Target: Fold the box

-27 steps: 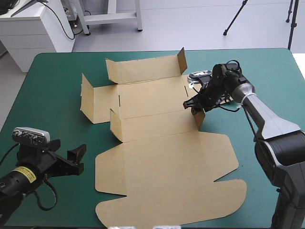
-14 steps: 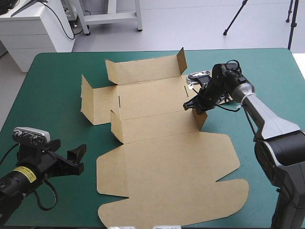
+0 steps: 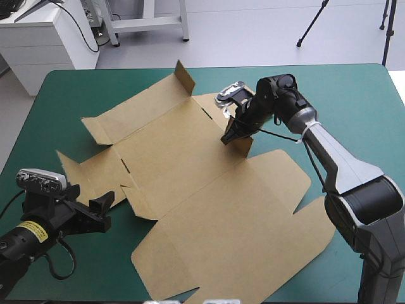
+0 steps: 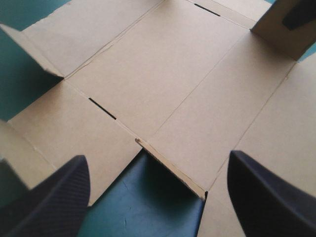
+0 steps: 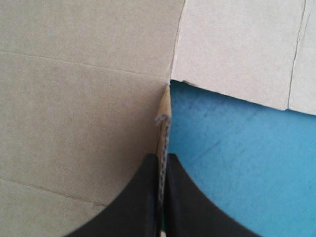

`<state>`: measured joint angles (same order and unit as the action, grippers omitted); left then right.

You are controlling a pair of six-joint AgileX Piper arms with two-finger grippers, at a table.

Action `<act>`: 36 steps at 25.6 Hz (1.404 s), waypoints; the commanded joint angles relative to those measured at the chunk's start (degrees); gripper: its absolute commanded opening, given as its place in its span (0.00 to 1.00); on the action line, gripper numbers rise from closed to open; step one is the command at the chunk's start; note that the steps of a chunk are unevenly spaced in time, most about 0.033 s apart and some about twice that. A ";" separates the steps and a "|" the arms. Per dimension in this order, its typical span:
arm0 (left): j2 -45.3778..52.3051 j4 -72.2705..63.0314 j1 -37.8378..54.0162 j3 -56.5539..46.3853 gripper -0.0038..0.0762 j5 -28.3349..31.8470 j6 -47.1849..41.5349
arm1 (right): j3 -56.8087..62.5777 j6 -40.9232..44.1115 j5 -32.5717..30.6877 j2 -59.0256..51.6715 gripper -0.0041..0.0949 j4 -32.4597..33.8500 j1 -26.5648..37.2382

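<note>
Brown board of the box, lying mostly flat across the middle of the teal-green cover, is probably handling as light, stiff and easily slid, best taken by a flap edge, as the right gripper is clamping one raised flap while the left gripper is hovering with fingers apart beside its near-left edge.

The box is cut off on every side in the left wrist view, and its flap is partly hidden by the fingers of the right gripper.
</note>
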<state>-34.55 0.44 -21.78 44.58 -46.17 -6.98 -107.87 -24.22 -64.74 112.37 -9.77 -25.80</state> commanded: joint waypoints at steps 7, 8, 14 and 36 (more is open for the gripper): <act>-0.36 0.20 -0.20 1.93 0.73 3.40 0.04 | -7.43 -13.93 4.81 -1.51 0.02 -0.67 -7.42; -0.36 0.20 -0.20 1.93 0.73 3.40 0.04 | -7.73 -15.11 4.90 -1.05 0.02 -0.67 -8.00; -0.36 0.20 -0.20 1.93 0.73 2.88 0.04 | -8.15 -25.76 4.54 2.21 0.02 6.87 -11.73; -0.36 0.20 -0.20 1.93 0.73 0.95 0.04 | -8.44 -33.73 9.05 4.40 0.33 6.52 -12.63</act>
<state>-34.55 0.49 -21.78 44.58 -48.52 -6.91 -114.37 -58.03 -57.39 120.30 -2.99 -38.54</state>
